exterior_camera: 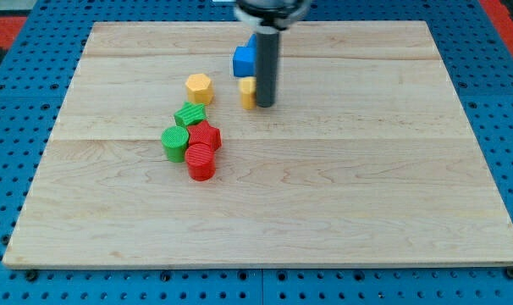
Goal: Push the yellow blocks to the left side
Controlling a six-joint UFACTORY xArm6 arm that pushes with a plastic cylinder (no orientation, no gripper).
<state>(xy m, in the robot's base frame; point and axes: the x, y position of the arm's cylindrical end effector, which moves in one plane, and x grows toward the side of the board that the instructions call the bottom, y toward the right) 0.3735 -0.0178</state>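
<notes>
A yellow hexagonal block (199, 88) sits on the wooden board left of centre near the view's top. A second yellow block (247, 91) lies to its right, partly hidden behind my rod; its shape is unclear. My tip (265, 105) rests on the board touching the right side of this second yellow block. A blue block (244, 59) sits just above it, also partly hidden by the rod.
Below the yellow hexagon is a tight cluster: a green block (190, 114), a green cylinder (173, 143), a red block (206, 134) and a red cylinder (201, 161). The wooden board (366, 195) lies on a blue perforated base (510, 127).
</notes>
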